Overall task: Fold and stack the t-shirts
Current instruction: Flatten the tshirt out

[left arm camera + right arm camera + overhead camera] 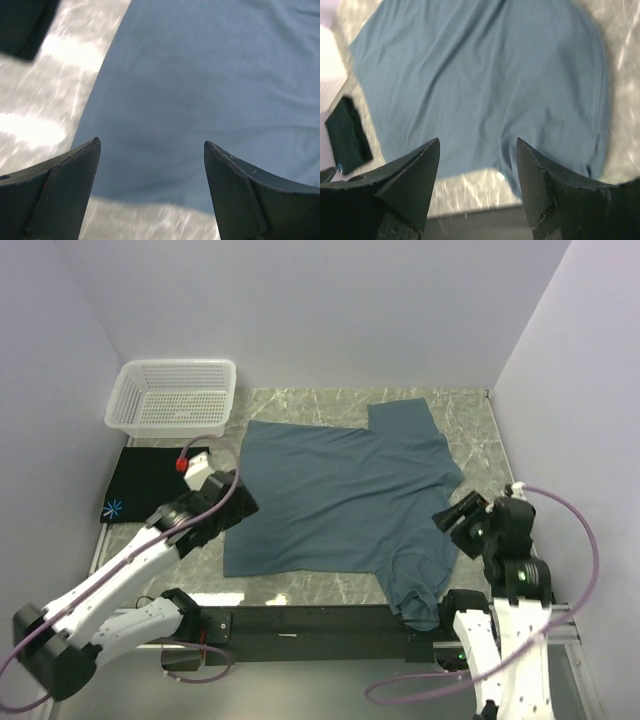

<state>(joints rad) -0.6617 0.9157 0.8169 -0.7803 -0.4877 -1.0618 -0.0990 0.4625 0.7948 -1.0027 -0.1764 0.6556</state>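
The slate-blue t-shirt (340, 500) lies spread flat across the middle of the marble table, with one sleeve (420, 605) drooping over the near edge at the right. The black t-shirt (145, 485) lies folded at the left, its light-blue starburst print showing. My left gripper (232, 502) hovers open over the blue shirt's lower left corner; between its fingertips (151, 142) I see only cloth (200, 75) and table. My right gripper (455, 512) stands open above the shirt's right side (485, 75), nothing held (478, 140). The black shirt (347, 135) shows at far left.
A white lattice basket (175, 395) stands at the back left corner, just behind the black shirt. Walls close in the table on the left, back and right. A black rail (300, 620) runs along the near edge. Bare marble (460, 410) shows at the back right.
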